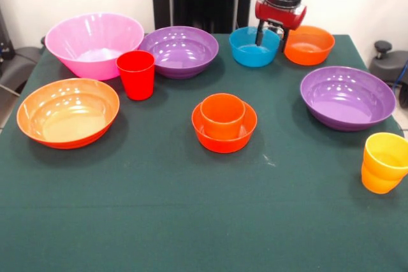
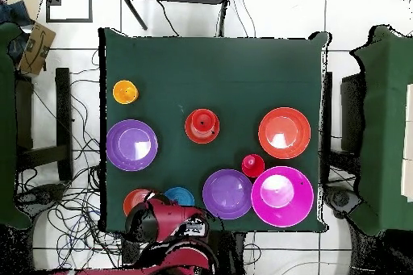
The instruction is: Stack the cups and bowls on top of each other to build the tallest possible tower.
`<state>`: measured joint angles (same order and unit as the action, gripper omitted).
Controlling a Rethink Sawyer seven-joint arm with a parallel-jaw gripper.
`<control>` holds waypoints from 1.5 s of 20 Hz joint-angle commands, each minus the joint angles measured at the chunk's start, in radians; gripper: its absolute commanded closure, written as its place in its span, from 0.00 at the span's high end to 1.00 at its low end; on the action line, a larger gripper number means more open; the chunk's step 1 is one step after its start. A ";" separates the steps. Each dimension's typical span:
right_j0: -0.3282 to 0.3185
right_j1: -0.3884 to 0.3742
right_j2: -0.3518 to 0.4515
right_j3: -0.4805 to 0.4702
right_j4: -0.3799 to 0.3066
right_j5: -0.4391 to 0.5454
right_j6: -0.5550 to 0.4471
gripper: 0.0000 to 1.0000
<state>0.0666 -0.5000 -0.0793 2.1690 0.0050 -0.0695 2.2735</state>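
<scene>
An orange cup stands inside a small orange bowl at the table's middle; the pair also shows in the overhead view. My gripper is at the far side, open, with one finger inside the blue bowl and the other outside its right rim, next to another small orange bowl. A red cup stands at the left. A yellow-orange cup stands at the near right. Two wide purple bowls sit apart.
A large pink bowl is at the far left and a large orange bowl sits in front of it. In the overhead view my arm covers part of the blue bowl at the table's bottom edge.
</scene>
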 commanded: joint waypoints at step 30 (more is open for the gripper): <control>0.004 -0.261 0.025 -0.208 0.058 0.558 0.058 0.00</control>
<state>0.0729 -0.6537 -0.1183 2.1301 0.0092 0.2401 2.2735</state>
